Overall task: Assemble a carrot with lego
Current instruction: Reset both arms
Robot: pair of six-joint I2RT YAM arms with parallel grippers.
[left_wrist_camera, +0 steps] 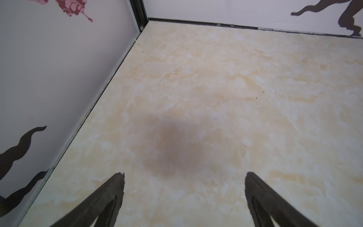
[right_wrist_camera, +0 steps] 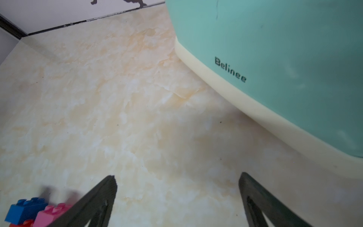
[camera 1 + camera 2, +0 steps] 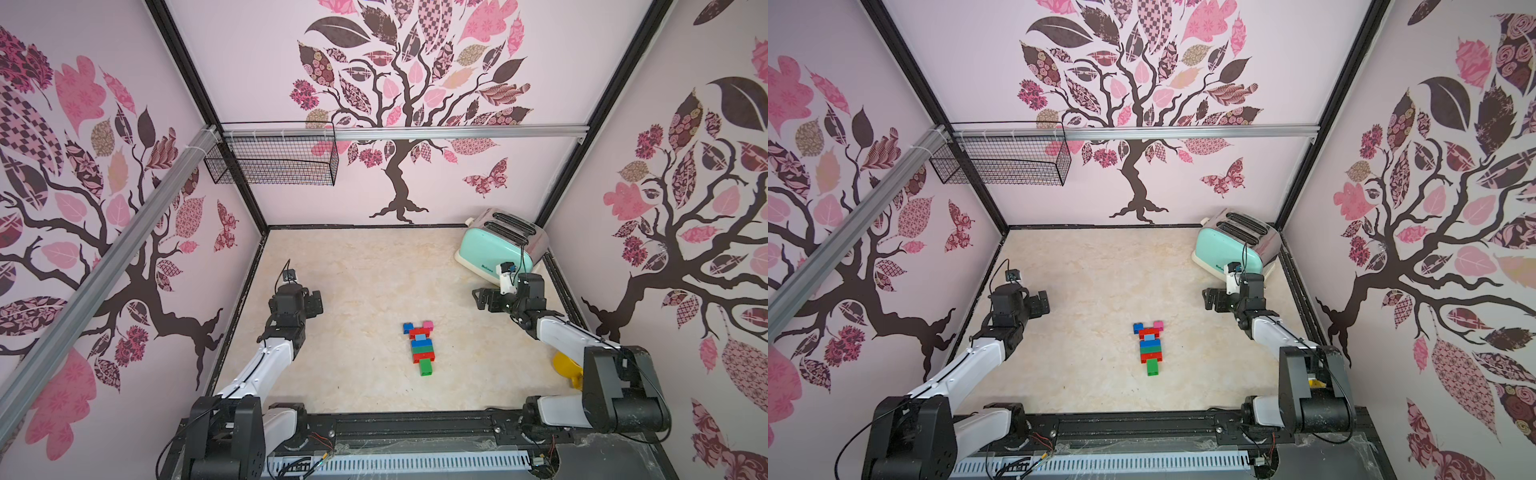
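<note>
- I am hovering the left gripper (image 3: 314, 302) mid-left, jaws wide and empty, so nothing gets nudged.
- The carrot (image 3: 420, 345) is lying assembled at lower centre, touched by neither arm.
- I am holding the right gripper (image 3: 481, 299) mid-right, equally spread and empty.

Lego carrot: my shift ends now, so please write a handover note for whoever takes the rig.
Left tool: open, empty, over bare table, to the carrot's left.
Right tool: open, empty, beside the toaster.
Carrot: lies flat mid-table, bricks joined, green tip toward the robot, blue brick and pink brick at the far end.
Done: assembly looks complete; no loose bricks in view.
Left: probably nothing.
</note>
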